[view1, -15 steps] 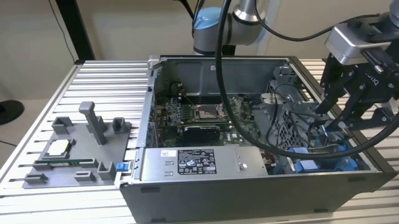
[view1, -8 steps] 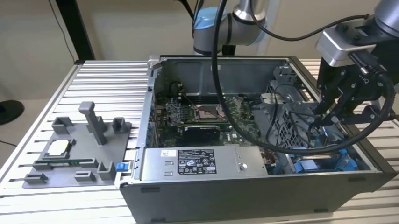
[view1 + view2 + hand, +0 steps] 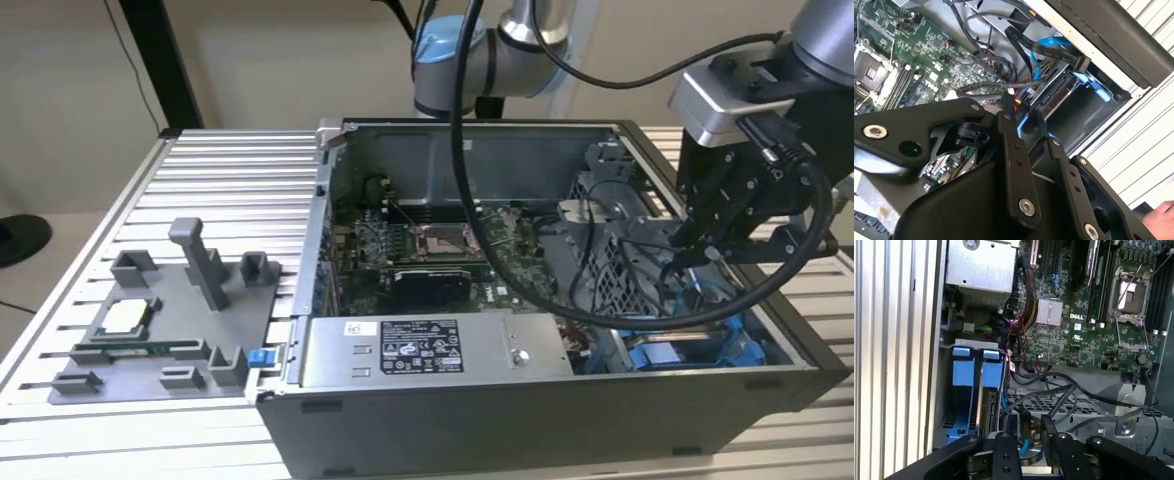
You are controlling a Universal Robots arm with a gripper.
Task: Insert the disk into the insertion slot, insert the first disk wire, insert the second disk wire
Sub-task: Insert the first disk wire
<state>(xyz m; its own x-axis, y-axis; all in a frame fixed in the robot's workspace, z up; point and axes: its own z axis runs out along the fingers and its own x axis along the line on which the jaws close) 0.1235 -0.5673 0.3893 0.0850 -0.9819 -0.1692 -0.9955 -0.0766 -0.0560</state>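
One limp blue wire [image 3: 1023,446] at the case's [image 3: 534,420] 3 o'clock, best held by its stiff plug [image 3: 1024,421]; the tool [image 3: 1027,427] is open, not pinching it.

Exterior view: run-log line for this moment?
gripper: open near black connector of blue wire | over grey metal, blue-railed insertion slot | blue-caddied silver-grey disk: seated

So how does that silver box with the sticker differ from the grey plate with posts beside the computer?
The silver box is shiny metal, bears a sticker and sits inside the open case; the grey plate is dull and lies outside on the slatted table. The silver box is a closed block; the grey plate is a flat base with upright posts. Both are rectangular.
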